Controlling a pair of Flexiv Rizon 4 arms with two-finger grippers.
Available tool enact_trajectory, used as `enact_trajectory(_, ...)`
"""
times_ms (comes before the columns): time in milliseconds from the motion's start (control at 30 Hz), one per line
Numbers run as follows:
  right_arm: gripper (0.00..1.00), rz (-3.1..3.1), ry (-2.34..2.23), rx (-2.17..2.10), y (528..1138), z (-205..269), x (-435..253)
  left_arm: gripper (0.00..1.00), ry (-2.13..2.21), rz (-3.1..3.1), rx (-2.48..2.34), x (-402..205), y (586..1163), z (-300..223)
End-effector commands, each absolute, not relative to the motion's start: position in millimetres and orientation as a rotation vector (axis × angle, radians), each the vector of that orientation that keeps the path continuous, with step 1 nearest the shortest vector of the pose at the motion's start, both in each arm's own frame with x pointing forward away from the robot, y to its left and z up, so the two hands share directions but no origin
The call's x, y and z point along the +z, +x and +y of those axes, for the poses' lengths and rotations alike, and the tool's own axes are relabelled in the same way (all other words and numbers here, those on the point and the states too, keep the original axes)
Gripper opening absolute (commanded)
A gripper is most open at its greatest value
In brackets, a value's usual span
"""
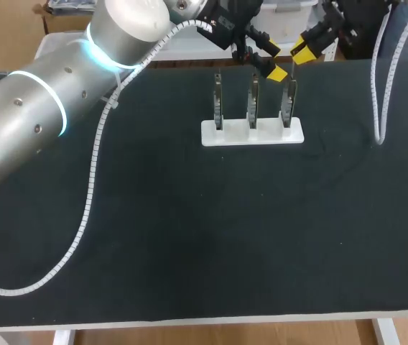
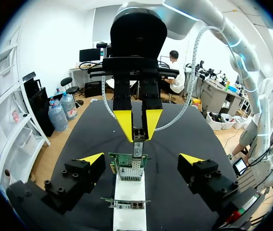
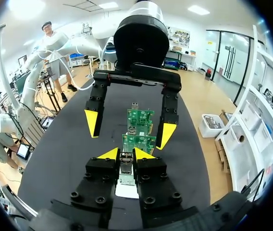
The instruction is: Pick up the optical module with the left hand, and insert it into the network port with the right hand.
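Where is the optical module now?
The optical module is clamped in the right gripper, at the top of the head view's rightmost circuit board.

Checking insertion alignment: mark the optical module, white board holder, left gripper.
optical module (image 2: 138, 149): left wrist view, middle of its metal body.
white board holder (image 1: 233, 136): head view, bare front of its base.
left gripper (image 3: 129, 130): right wrist view, midway between its open fingers' tips.

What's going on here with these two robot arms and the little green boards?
The right gripper is shut on a small optical module, holding it at the top edge of a green circuit board, one of three standing upright in a white holder on the black table. The left gripper hangs open opposite it, holding nothing. Whether the module is already plugged in, I cannot tell.
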State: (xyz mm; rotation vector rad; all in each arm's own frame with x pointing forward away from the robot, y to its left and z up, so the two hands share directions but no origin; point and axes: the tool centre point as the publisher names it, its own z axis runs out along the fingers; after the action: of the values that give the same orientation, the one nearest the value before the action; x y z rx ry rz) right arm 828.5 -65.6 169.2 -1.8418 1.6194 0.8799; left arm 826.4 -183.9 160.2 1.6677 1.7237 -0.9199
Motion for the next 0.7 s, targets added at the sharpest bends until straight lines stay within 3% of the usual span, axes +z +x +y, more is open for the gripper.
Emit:
enact_trajectory(33, 0.00, 1.567, -2.015, 1.143, 836.3, -65.0, 164.2, 1.00, 1.704, 1.723, -0.963, 161.3, 836.3, -187.9)
enact_trajectory(700, 0.00, 1.561, -2.001, 1.127, 838.3, -64.6, 165.0, 1.00, 1.704, 1.723, -0.963, 161.3, 836.3, -187.9)
